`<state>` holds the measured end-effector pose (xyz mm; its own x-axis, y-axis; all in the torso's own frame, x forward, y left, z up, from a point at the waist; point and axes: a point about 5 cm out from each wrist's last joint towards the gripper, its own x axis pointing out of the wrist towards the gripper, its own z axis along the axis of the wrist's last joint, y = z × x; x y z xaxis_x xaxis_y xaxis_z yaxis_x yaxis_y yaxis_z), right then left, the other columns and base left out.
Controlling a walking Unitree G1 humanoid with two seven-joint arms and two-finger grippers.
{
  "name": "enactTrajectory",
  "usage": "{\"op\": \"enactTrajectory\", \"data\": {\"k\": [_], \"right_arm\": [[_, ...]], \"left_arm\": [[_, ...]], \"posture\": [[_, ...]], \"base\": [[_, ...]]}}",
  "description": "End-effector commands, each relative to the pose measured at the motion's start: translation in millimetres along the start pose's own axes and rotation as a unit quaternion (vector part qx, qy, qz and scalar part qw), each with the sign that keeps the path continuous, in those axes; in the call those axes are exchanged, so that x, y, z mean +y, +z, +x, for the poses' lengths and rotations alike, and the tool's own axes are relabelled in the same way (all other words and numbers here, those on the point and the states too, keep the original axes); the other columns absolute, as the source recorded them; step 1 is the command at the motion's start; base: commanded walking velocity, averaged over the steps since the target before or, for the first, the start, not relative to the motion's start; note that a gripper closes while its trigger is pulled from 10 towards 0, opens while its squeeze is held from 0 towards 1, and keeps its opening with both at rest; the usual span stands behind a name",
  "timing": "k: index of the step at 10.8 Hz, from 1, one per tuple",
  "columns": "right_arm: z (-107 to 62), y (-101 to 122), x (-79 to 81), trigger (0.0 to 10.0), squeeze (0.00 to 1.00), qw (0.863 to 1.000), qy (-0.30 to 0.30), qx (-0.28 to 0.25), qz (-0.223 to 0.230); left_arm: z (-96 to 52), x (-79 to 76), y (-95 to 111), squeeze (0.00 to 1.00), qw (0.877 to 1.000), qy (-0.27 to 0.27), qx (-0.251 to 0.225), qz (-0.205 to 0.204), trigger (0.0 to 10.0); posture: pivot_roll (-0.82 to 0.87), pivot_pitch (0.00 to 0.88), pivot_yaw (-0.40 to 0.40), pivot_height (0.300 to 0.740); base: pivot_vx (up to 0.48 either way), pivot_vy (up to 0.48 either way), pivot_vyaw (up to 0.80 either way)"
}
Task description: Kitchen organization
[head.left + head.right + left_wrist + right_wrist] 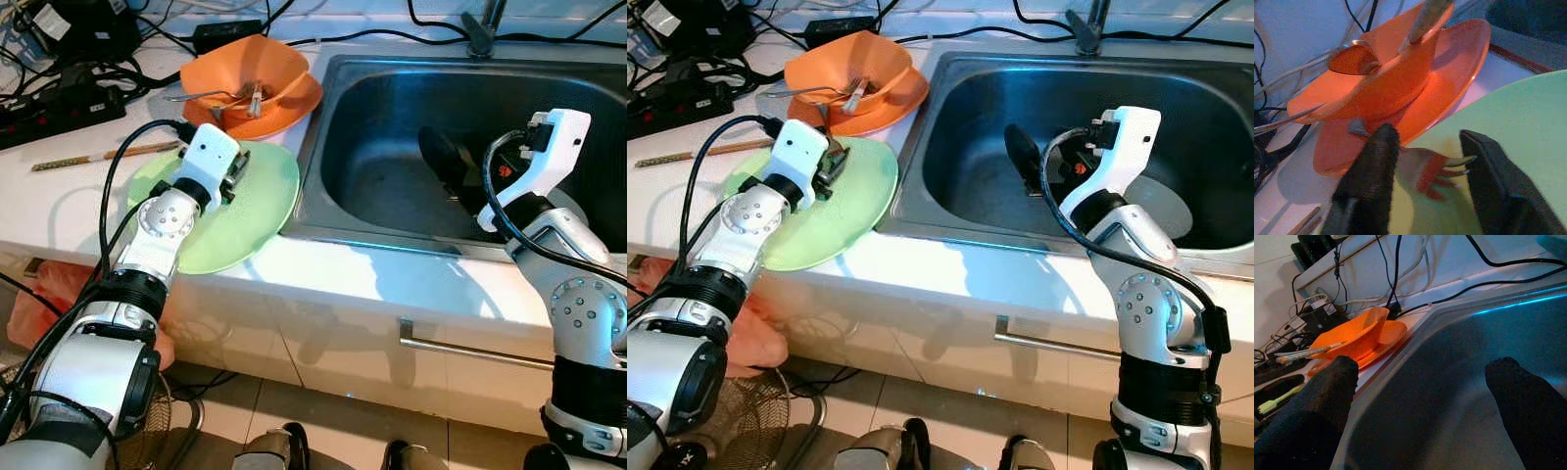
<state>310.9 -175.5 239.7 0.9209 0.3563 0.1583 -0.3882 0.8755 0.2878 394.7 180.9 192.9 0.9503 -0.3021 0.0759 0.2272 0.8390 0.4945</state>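
Left wrist view first: our left gripper (1425, 181) has its fingers (1371, 176) spread wide, straddling a fork (1447, 166) whose tines lie on the green plate (1528, 127), at the lower centre of that frame. Nothing is clamped yet. Just past the fork sits the orange bowl (1396, 83) on an orange plate (1459, 63), with cutlery (1425, 19) poking out of the bowl.

Left eye view: the left gripper (230, 171) sits at centre left, low over the far edge of the green plate (255, 211), which overhangs the rim of the table (59, 196) toward us. The orange bowl (250, 78) is at upper centre left, touching or nearly touching the green plate. A chopstick (98, 155) lies on the table at left, with a power strip (59, 103) and cables behind it at upper left.

Our right gripper (1034, 162) hangs above the sink at centre right. Right wrist view shows its fingers (1327, 396) well apart and holding nothing, with the bare basin below them.

Our reading: the step in hand looks like picking the fork off the green plate, likely to gather it with the other cutlery or move it to the sink. Next move calls for lowering a touch and closing squarely on the fork's neck. It lies flat on a smooth plate, so a shallow pinch may slip or nudge the plate, and that plate is poorly supported at the front side.
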Motion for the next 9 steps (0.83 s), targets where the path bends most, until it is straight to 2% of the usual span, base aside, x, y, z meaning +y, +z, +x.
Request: {"op": "enactTrajectory", "data": {"k": [1, 9], "right_arm": [[1.7, 2.7, 1.0, 10.0, 0.0, 1.0, 0.002, 0.0, 0.003], [2.6, -0.3, -5.3, 10.0, 0.0, 1.0, -0.012, 0.001, 0.01]], "left_arm": [[-4.5, -4.3, -14.3, 0.0, 0.999, -0.013, 0.033, -0.005, 0.0], [-4.5, -10.2, -13.0, 0.0, 0.999, -0.018, 0.022, -0.017, 0.0]], "posture": [[0.02, 0.18, 0.106, 0.74], [0.02, 0.176, 0.109, 0.74]], "base": [[0.0, 0.0, 0.0], [0.0, 0.0, 0.0]]}}
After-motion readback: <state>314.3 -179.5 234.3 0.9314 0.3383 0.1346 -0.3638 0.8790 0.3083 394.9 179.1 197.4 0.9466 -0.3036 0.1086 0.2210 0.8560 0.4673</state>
